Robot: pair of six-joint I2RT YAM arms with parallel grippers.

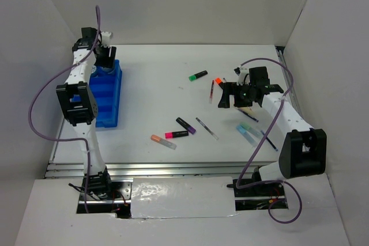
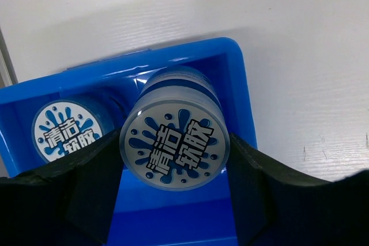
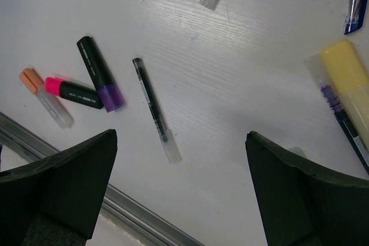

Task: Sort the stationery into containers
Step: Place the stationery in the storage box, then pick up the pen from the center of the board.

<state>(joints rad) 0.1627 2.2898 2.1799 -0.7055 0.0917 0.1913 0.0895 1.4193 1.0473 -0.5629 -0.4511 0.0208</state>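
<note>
My left gripper [image 1: 105, 56] is over the far end of the blue tray [image 1: 109, 99]. It is shut on a round tub with a blue-patterned lid, held above the tray's end compartment [image 2: 236, 84]. A second such tub stands in that compartment to the left. My right gripper [image 1: 239, 97] is open and empty, above the table [image 3: 180, 136]. Below it lie a dark pen [image 3: 151, 105], a purple marker [image 3: 99, 82], a pink marker [image 3: 72, 91], an orange marker [image 3: 46, 97] and a yellow marker [image 3: 349, 82].
A green marker [image 1: 198, 76], an orange marker [image 1: 218, 80] and a red pen [image 1: 211, 91] lie at the far middle. Light blue markers [image 1: 248, 132] and a blue pen [image 1: 268, 140] lie near the right arm. A metal rail [image 1: 173, 168] runs along the table's front edge.
</note>
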